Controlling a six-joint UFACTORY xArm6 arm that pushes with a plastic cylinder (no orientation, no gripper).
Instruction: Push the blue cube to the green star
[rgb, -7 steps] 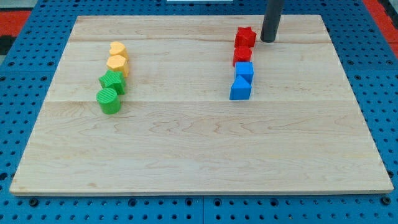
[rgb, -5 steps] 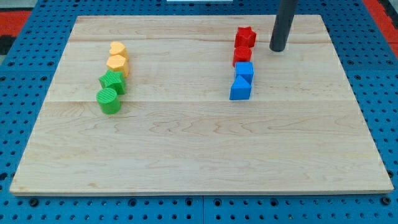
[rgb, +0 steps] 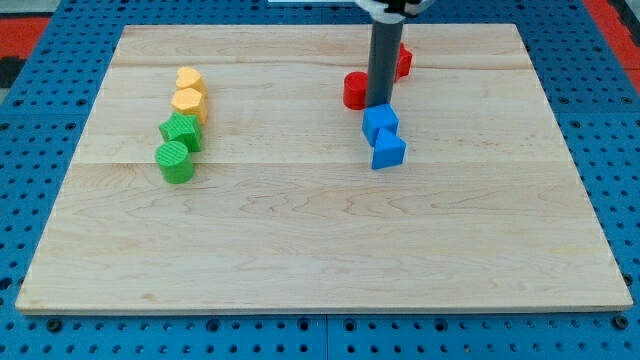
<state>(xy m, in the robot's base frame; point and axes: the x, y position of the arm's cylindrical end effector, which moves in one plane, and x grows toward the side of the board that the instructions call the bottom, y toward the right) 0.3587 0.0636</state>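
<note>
Your tip (rgb: 380, 105) touched the blue cube (rgb: 379, 124) from the far side, red blocks either side, green star (rgb: 181, 130) well left; no fingers visible

My tip (rgb: 380, 104) is set against the blue cube's (rgb: 380, 123) top edge, between two red blocks. The green star (rgb: 181, 130) is seen well apart, toward the view's left.

This looks like a robotics lab bench. A pale wooden worktop (rgb: 320, 240) sits on a blue perforated base plate (rgb: 60, 45) with regular rows of holes, and small moulded coloured blocks (rgb: 185, 120) lie in tidy groups under a dark rod (rgb: 380, 60).
</note>
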